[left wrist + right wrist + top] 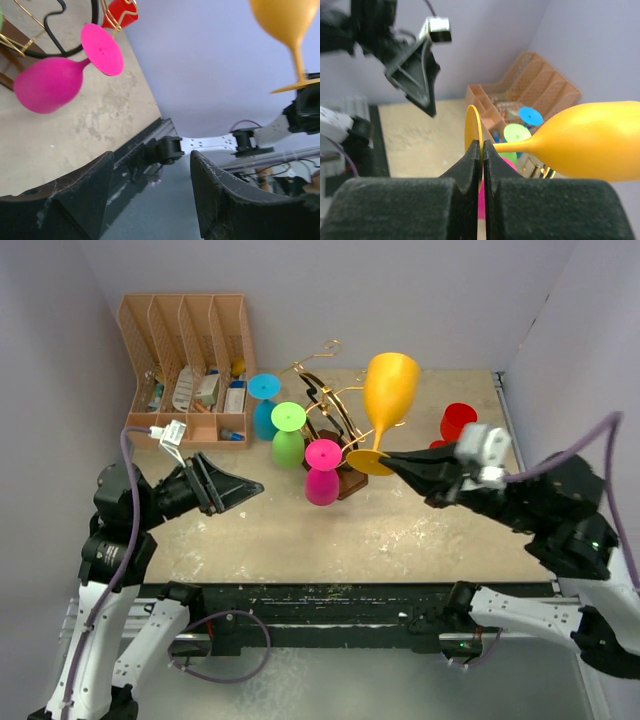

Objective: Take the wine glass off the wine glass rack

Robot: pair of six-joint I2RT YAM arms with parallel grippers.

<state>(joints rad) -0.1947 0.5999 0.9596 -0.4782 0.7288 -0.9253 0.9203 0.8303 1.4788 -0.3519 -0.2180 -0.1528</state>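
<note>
My right gripper [392, 460] is shut on the flat foot of an orange wine glass [390, 390] and holds it upright in the air, just right of the gold wire rack [325, 400]. In the right wrist view the fingertips [476, 152] pinch the foot's edge and the orange wine glass's bowl [592, 145] stretches right. Pink [322, 475], green [288, 435] and blue [264, 405] glasses hang upside down on the rack; a red one [458, 422] is to the right. My left gripper [255, 487] is open and empty, left of the rack. The left wrist view shows the pink glass [50, 82] and the orange wine glass [290, 25].
A tan slotted desk organiser [190, 370] with small items stands at the back left. Grey walls close in the back and both sides. The table's black front edge [350, 590] runs along the near side.
</note>
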